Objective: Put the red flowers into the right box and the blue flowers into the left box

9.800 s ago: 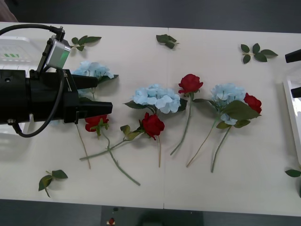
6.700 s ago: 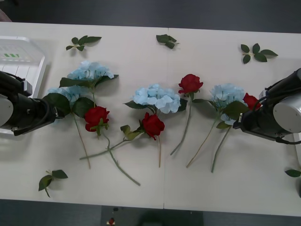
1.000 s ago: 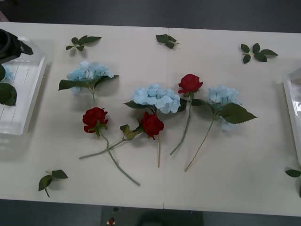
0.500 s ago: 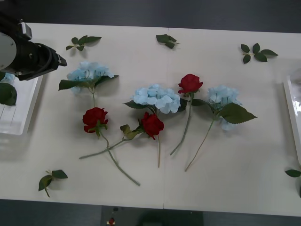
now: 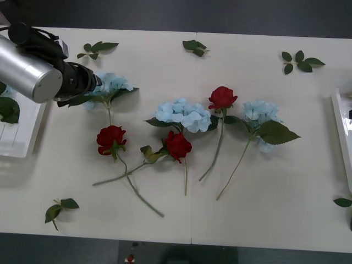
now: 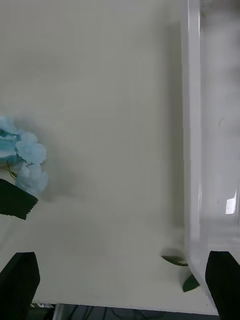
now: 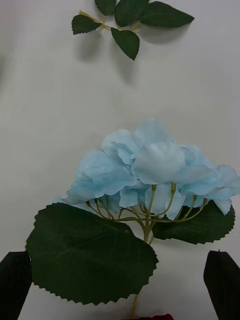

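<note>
Front view, items listed from the near edge outward. A loose leaf sprig point(image 5: 59, 208) is noted on the white surface point(image 5: 286, 198) at the near left. Three red flowers are recorded on the surface: one at left point(image 5: 110, 137), one at centre point(image 5: 178, 145), and one farther back point(image 5: 222, 97), their stems trailing toward the near edge and the left and centre stems crossing. Three blue flowers lie among them: one at right point(image 5: 258, 113) just beside the far rose, one at centre point(image 5: 183, 114), and one at far left point(image 5: 113, 82).

The left arm point(image 5: 33, 69) is extended over the far-left blue flower. In the left wrist view, the left claw point(image 7: 120, 280) is seen wide open, its black fingers point(image 7: 222, 280) at the two corners, nothing held; the blue cluster point(image 7: 150, 167) and its large leaf point(image 7: 90, 257) lie between and beyond the fingers.

The left box point(image 5: 22, 140) is placed at the left edge of the surface, a green leaf point(image 5: 7, 108) inside it. The right box point(image 5: 340, 129) is seen by its rim at the right edge. In the right wrist view, the right claw point(image 6: 120, 285) is open and empty beside the right box rim point(image 6: 192, 150).

Further leaf sprigs are recorded along the far edge point(image 5: 195, 48).
</note>
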